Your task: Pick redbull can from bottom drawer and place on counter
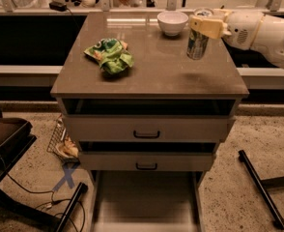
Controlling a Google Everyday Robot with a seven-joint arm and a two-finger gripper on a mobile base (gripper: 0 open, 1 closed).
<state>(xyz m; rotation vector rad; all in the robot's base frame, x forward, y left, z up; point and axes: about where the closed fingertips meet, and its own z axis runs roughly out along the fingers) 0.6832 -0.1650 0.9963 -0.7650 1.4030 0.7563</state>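
The redbull can point(197, 43) hangs upright in my gripper point(204, 25), over the right rear part of the counter point(151, 74). The fingers close on the can's top from the right. A shadow lies on the counter below and in front of the can, so it seems held a little above the surface. The bottom drawer point(144, 199) is pulled out at the foot of the cabinet, and its grey floor shows nothing in it.
A white bowl point(172, 22) stands at the counter's back, left of the can. A green crumpled chip bag point(110, 55) lies left of centre. The two upper drawers point(147, 129) with black handles are slightly ajar. A black bar point(258, 187) lies on the floor at right.
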